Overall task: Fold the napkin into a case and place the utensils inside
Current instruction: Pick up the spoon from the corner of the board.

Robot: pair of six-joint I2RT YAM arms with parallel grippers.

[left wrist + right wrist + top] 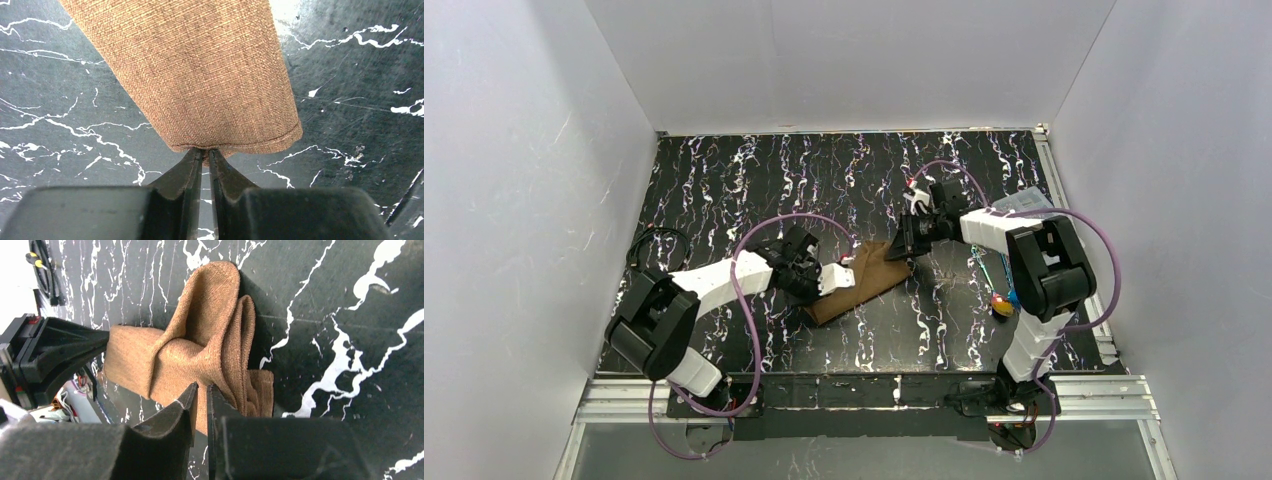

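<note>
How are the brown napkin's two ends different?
At the left gripper, the end of the napkin lies flat, showing one stitched hem; at the right gripper the end is bunched into raised folds. The flat end lies nearer the robot, the bunched end farther. Both are the same brown weave, each apparently pinched by its gripper.

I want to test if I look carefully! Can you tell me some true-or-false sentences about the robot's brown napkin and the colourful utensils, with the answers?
1. The napkin is brown. True.
2. The utensils are tucked inside it. False: they lie on the table, apart from it.
3. The left gripper pinches the napkin's edge. True.
4. The napkin lies flat as an open square. False: it is folded and bunched up.
5. The right gripper is wide open. False: its fingers are nearly together on the cloth.
</note>
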